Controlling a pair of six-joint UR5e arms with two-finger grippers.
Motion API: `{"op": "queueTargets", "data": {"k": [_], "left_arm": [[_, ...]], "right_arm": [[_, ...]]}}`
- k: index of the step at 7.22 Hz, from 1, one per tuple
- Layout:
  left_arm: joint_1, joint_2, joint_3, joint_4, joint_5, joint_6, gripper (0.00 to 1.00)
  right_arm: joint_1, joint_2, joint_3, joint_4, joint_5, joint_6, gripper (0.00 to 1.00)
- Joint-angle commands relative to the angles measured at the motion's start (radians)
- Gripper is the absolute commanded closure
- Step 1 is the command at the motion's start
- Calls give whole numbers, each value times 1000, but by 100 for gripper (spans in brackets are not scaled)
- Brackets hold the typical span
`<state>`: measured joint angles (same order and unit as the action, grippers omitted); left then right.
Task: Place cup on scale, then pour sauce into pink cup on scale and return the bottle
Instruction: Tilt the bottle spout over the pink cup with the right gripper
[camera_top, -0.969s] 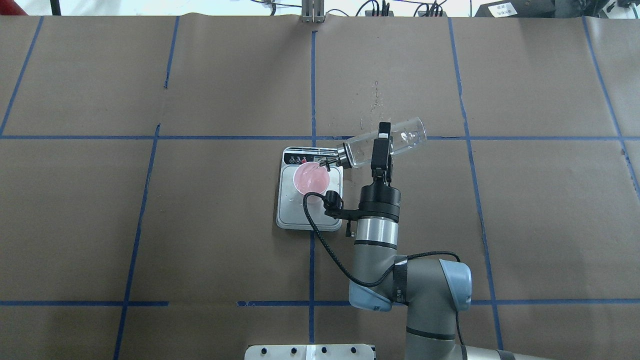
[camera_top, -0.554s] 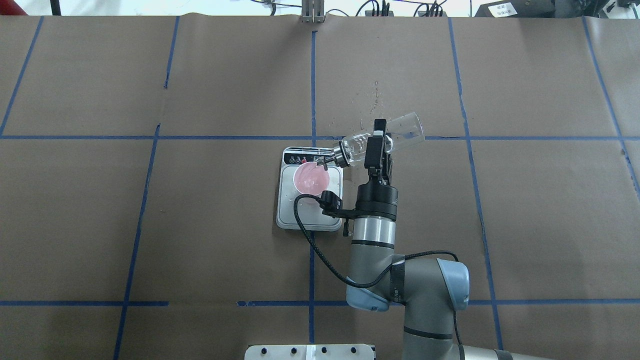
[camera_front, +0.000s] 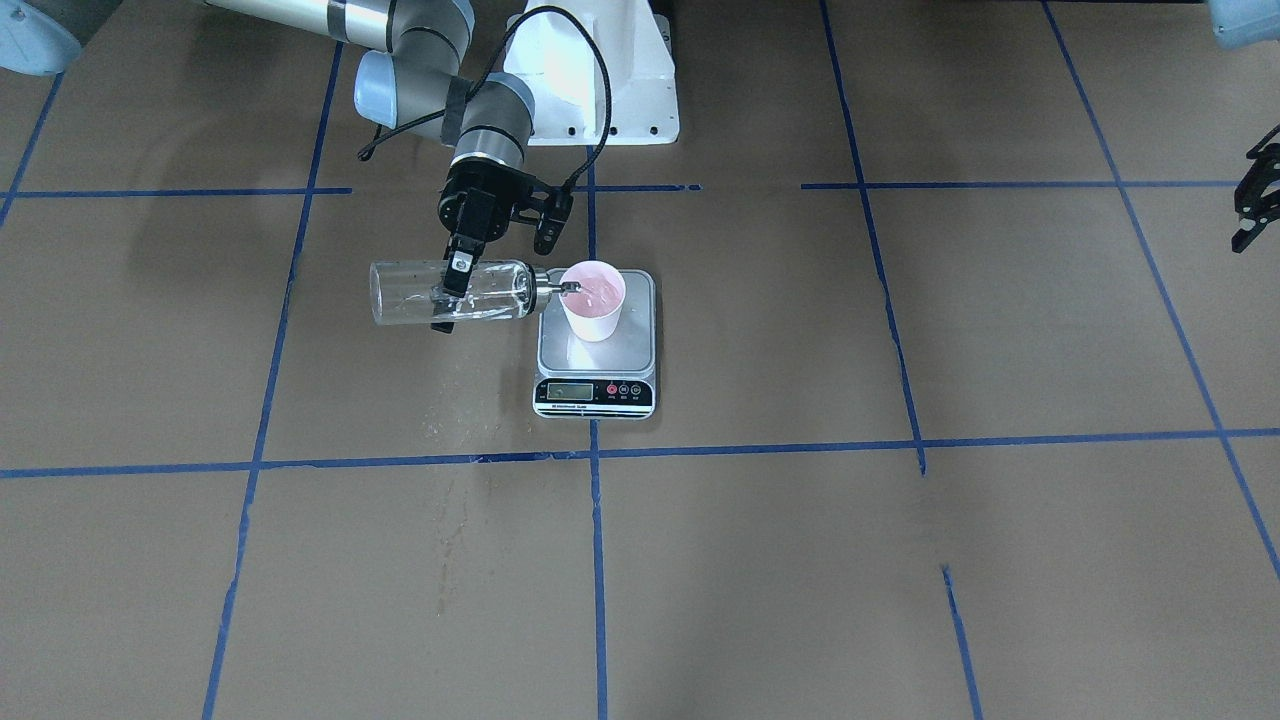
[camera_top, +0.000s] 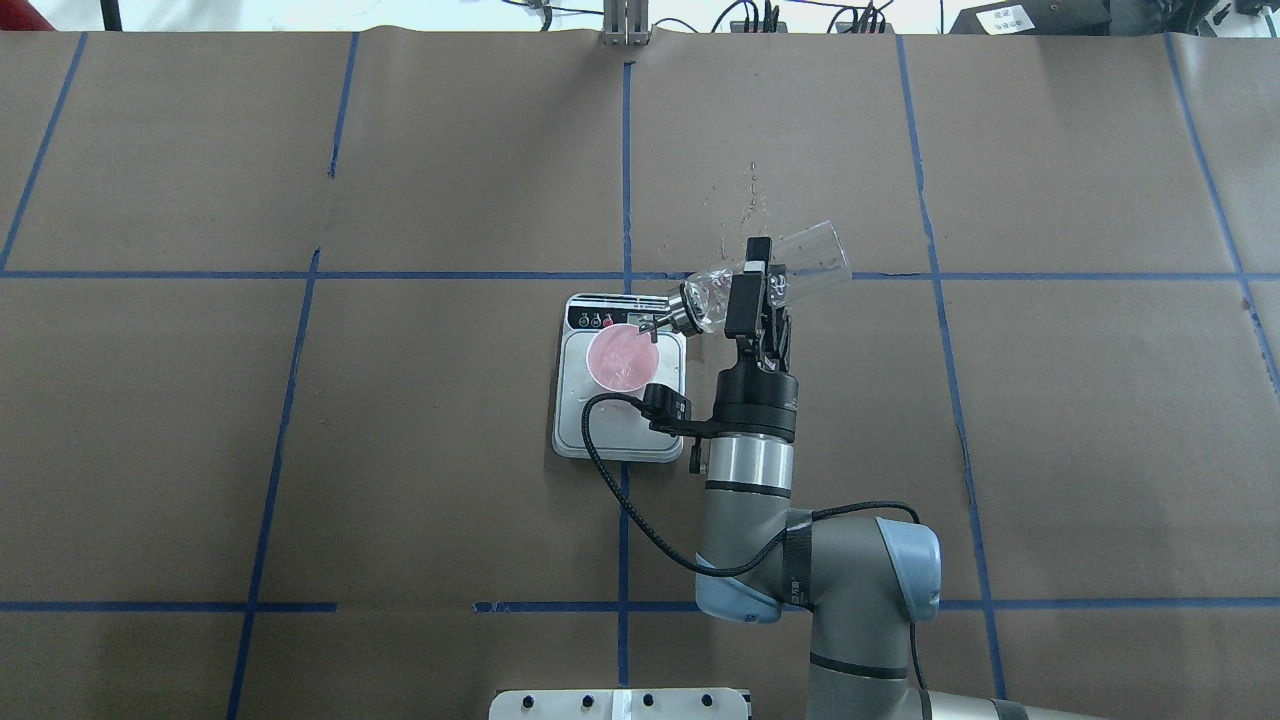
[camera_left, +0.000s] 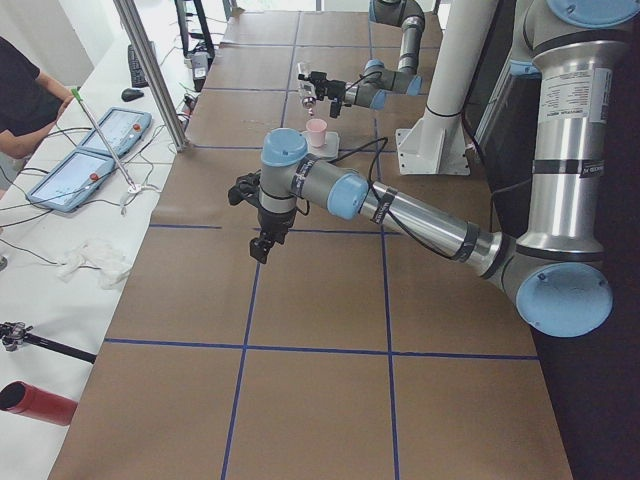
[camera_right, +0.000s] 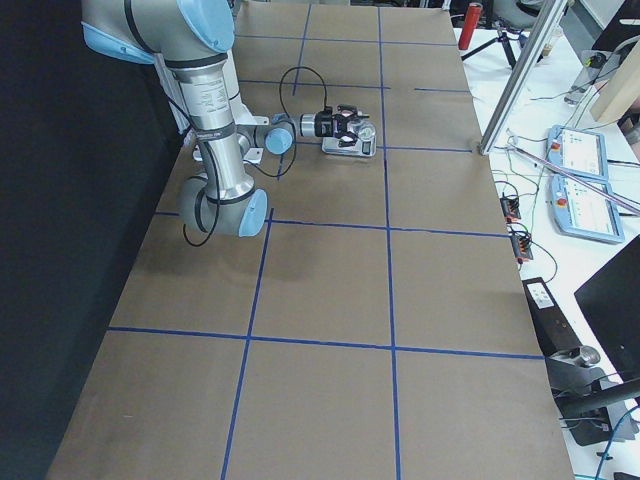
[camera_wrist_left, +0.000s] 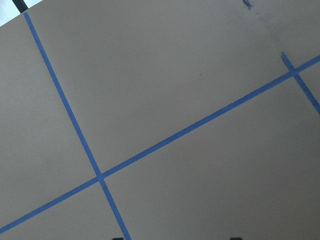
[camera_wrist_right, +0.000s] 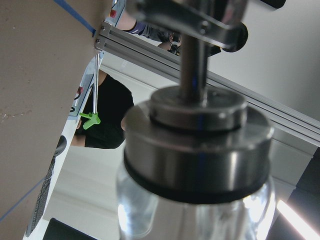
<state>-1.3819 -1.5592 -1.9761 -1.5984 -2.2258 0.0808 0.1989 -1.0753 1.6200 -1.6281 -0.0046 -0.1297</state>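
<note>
On the blue-taped brown table (camera_top: 400, 450), the right claw (camera_top: 752, 290) grips the bottle (camera_top: 765, 277); left claw's (camera_front: 1255, 205) state unclear.

The right arm comes in from the robot's base and reaches forward over the middle of the table, with its grey forearm low and the silver wrist pointing away from the base. The right gripper (camera_top: 757, 283) is turned so that its two black fingers (camera_front: 458, 275) stand one above the other, and they are closed around the body of the bottle (camera_top: 800, 266), which lies almost horizontal. A black cable makes a loop beside this wrist. The left arm stretches out over its own side of the table, well apart from the right one. The left gripper (camera_left: 264, 240) hangs down above the table surface; whether it is open I cannot tell.
</note>
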Motion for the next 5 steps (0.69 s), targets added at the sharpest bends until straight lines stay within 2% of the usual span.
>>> {"op": "queueTargets", "data": {"k": [1, 4, 5], "left_arm": [[0, 4, 0, 0, 0, 1, 23], [1, 4, -1, 0, 0, 1, 23], [1, 4, -1, 0, 0, 1, 23]], "right_arm": [[0, 2, 5, 4, -2, -31, 100], [0, -2, 6, 7, 1, -28, 100], [-1, -5, 3, 67, 5, -25, 100]]}}
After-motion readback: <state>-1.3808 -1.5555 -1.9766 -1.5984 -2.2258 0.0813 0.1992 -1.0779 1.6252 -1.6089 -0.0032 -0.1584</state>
